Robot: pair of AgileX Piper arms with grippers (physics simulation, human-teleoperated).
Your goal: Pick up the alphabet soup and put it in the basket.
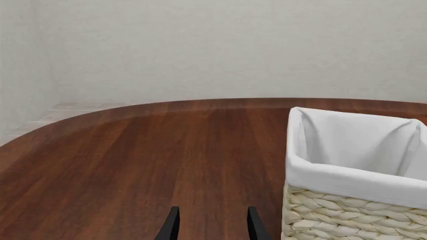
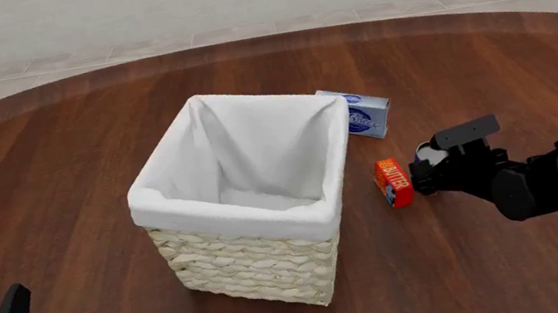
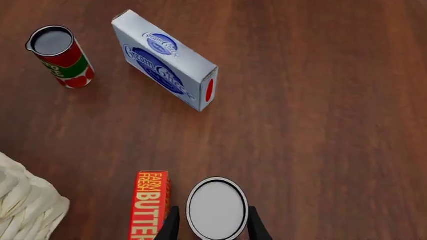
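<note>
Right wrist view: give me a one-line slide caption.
Right gripper straddling the soup can beside the butter box, jaws either side.

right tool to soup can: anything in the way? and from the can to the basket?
Nothing visible blocks the right tool: its fingers straddle the alphabet soup. The butter box stands between the can and the basket.

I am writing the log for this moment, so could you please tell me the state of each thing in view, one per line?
alphabet soup: upright on the table, between the right gripper's fingers.
basket: upright, nothing visible inside.
butter box: on the table, beside the soup.
cream cheese box: standing on edge.
tomato can: upright.
right gripper: open around the soup, grip uncertain.
left gripper: open, holding nothing.
</note>
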